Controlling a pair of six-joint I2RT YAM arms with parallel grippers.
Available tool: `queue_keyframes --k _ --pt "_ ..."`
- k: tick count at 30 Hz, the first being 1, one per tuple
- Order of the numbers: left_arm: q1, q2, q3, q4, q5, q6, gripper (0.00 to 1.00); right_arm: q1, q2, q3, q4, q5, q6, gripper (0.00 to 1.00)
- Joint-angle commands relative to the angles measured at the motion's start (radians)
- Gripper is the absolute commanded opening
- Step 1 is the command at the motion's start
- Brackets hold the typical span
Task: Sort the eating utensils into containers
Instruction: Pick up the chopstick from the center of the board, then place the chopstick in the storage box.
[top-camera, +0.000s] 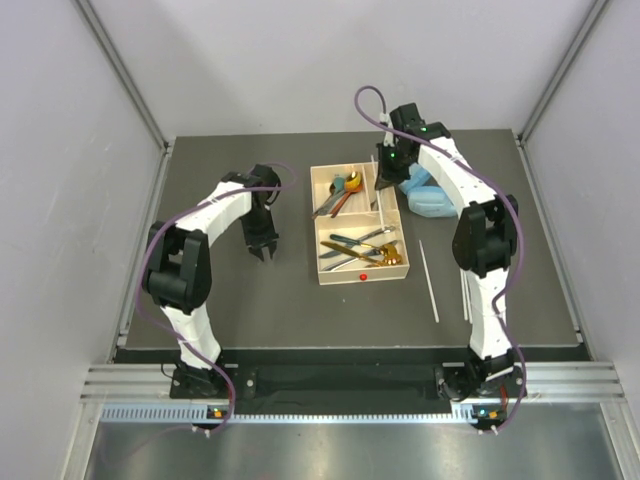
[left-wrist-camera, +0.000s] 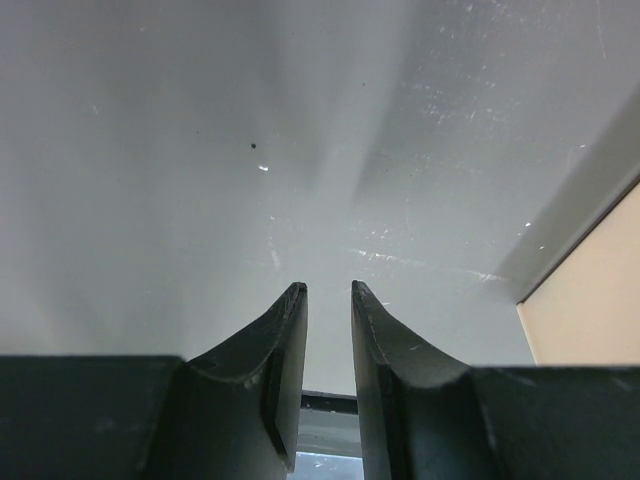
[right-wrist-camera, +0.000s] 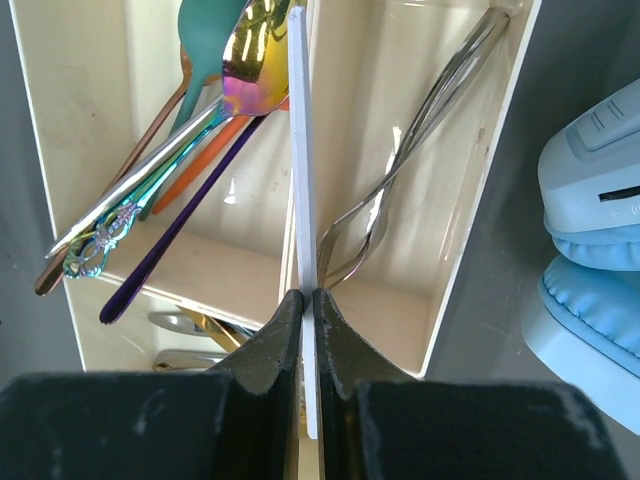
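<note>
1. Step in hand: placing a chopstick. The right claw is clamped on a pale chopstick near its middle. The stick hangs over the far end of the tray, running right along the divider between the two small sections.
2. Tray contents: the small section at 9 o'clock of the divider holds the spoons (teal, orange, purple, one iridescent). The one at 3 o'clock holds the forks. The large near section carries knives and gold spoons.
3. The left claw has its fingers a little apart with nothing between them. It hangs over bare table at 9 o'clock of the tray.
4. Left to sort: the loose chopsticks lie on the table at 4 o'clock of the tray, apart from it.
5. Next move (judgement): the stick sits on the divider line, so the claw needs a sideways shift to commit to one section before letting go. Otherwise the stick may land on the wall and tip. It looks longer than a small section, so it would probably rest tilted against a rim there.
6. Room: the headphones sit just beside the tray's 3 o'clock wall, close to the right wrist. A shift toward 9 o'clock looks freer, and there is open table at 6 o'clock of the tray.
</note>
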Motion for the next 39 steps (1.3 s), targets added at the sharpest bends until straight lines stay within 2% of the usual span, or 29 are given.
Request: queue_keyframes --k 1,10,15,22,25,32,39 --pt "0.002 -0.048 -0.008 0.008 0.005 -0.002 0.3 0.038 -0.084 -0.029 0.015 -0.023 -0.075 0.0" --pt "0.002 -0.031 0.002 0.016 0.017 0.004 0.3 0.209 -0.282 -0.281 0.05 0.099 -0.295 0.0" --pt "0.002 -0.031 -0.005 0.013 0.017 0.015 0.3 0.288 -0.386 -0.424 0.15 0.159 -0.417 0.0" --pt "0.002 -0.048 -0.04 0.026 0.022 0.036 0.3 0.291 -0.414 -0.513 0.207 0.185 -0.546 0.0" --pt "0.002 -0.038 -0.06 0.042 0.037 0.047 0.3 0.294 -0.391 -0.556 0.268 0.149 -0.61 0.0" --pt "0.0 -0.052 -0.101 0.053 0.037 0.072 0.29 0.3 -0.299 -0.51 0.276 0.113 -0.659 0.0" --pt "0.0 -0.121 -0.211 0.092 0.066 0.055 0.29 0.392 -0.365 -0.695 0.366 0.158 -0.658 0.0"
